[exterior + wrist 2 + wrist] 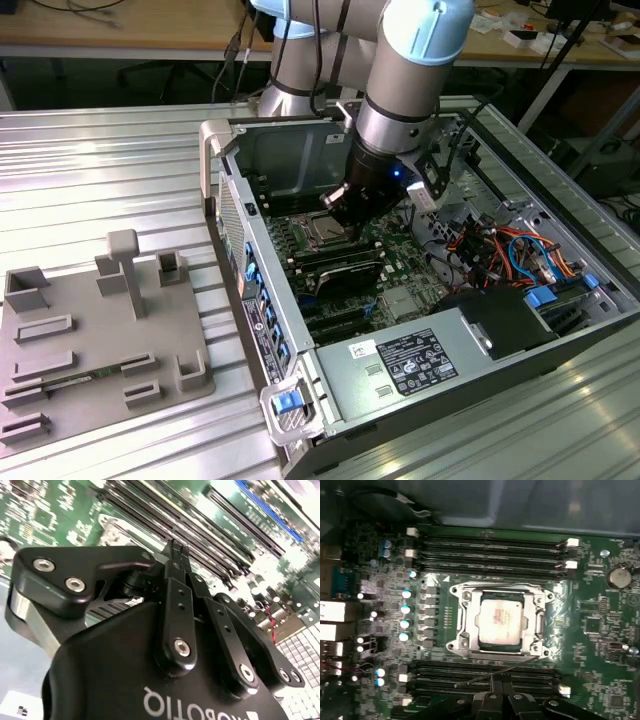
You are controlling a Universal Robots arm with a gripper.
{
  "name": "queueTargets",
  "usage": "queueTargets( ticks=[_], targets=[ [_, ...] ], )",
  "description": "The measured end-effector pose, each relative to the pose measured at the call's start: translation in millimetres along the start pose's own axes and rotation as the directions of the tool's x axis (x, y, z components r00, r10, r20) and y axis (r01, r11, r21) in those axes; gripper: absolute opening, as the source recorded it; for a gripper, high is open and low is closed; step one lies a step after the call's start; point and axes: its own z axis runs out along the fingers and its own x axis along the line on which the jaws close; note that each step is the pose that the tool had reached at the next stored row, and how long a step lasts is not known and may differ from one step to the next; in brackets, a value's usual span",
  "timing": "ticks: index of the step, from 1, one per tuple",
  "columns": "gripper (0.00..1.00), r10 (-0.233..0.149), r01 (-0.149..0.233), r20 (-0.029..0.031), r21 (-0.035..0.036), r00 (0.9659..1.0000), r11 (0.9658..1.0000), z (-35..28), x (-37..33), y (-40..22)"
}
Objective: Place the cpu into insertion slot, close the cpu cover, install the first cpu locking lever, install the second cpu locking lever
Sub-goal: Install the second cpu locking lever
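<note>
Claw (175,547): in the second wrist view the two black fingers meet at their tips with nothing between them, so it reads as pressed together and empty. In the first wrist view the fingertips (501,680) sit over the long black memory slots (485,677), just beside the socket, with a thin wire lever (495,672) running past them on a slant. Whether the tips touch that lever cannot be determined.

Socket area: the cpu (499,621) lies flat in the insertion slot (535,652), silver-grey top up. The cpu cover (465,622) appears folded down around it, its cut-out framing the chip; whether it is fully latched cannot be told.

Handling judgement: the chip is light, rigid and smooth-topped, with a fragile contact face beneath; it should only be held by opposite edges. The cover is thin stiff sheet metal on a hinge. The lever is springy wire, likely to slip off smooth fingers, and is best taken near its free end.

Farther out, the exterior view shows the arm reaching into an open computer case (225,150) standing on a ribbed metal counter (90,180), with a grey fixture tray (100,340) toward that view's left.
</note>
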Motion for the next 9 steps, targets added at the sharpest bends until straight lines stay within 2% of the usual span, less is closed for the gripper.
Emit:
queueTargets(
  ticks=[1, 3, 6, 9],
  targets=[
    [0.11, 0.0, 0.0, 0.0005, -0.0071, 1.0, 1.0, 1.2, 15.5, 1.1],
    [0.11, 0.001, 0.0, 0.0011, -0.015, 1.0, 0.9999, 2.2, 18.9, 1.4],
    [0.11, 0.001, -0.001, 0.0012, -0.0161, 1.0, 0.9999, 4.7, 27.0, 2.0],
    [0.11, 0.001, -0.001, 0.0012, -0.0147, 1.0, 0.9999, 7.7, 28.0, 2.0]
  ],
)
